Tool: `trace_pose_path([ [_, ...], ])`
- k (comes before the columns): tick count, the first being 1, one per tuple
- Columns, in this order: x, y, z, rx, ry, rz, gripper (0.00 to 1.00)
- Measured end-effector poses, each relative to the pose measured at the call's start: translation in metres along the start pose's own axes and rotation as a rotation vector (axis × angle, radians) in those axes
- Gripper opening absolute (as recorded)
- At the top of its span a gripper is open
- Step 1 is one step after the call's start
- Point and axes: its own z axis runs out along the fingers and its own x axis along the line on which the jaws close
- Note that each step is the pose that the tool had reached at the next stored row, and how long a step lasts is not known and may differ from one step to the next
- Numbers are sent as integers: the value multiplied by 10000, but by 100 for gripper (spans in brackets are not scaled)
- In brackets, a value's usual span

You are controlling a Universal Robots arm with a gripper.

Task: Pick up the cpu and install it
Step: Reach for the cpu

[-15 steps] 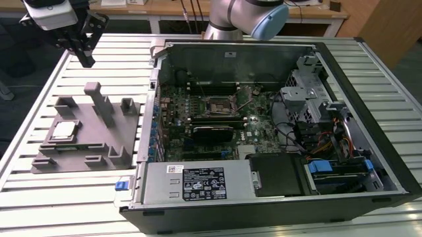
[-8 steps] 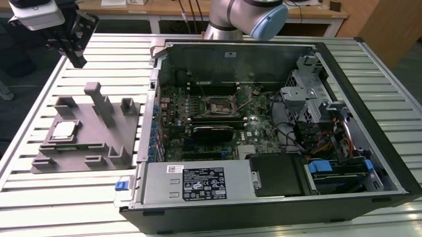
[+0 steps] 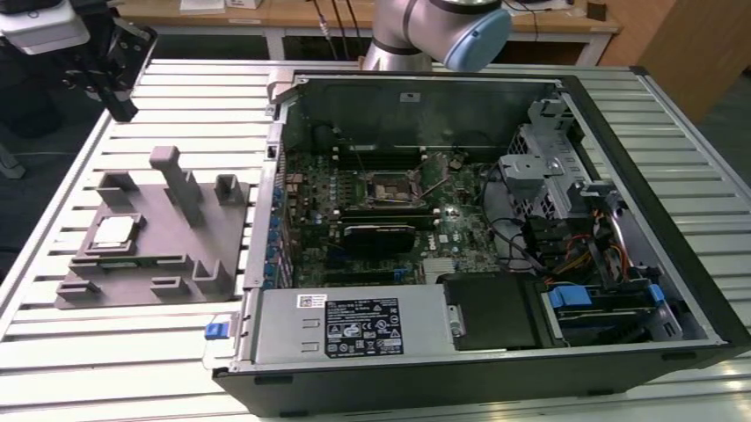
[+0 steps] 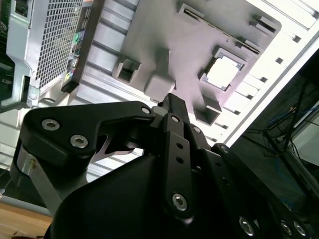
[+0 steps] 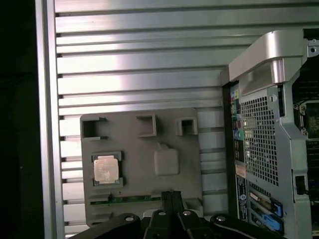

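The cpu (image 3: 114,231) is a small pale square chip lying flat in a recess of the grey fixture block (image 3: 164,259), at the exterior view's left. It also shows in both wrist views, as the cpu (image 5: 106,168) and the cpu (image 4: 223,72). My gripper (image 3: 122,109) hangs high above the fixture and apart from the chip. In the first wrist view its black fingers (image 5: 167,209) meet with nothing between them. The socket frame (image 3: 388,187) sits on the motherboard inside the open computer case.
The open computer case (image 3: 657,352) fills the slatted metal table's middle and right, with its rear panel (image 5: 259,149) next to the fixture. Upright posts (image 3: 176,176) rise from the fixture block. Only open air lies between gripper and fixture.
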Motion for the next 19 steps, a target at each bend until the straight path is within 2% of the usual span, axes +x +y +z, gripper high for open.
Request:
trace_pose_path([
  [19, 402, -31, 3, 0, 0, -1, 11],
])
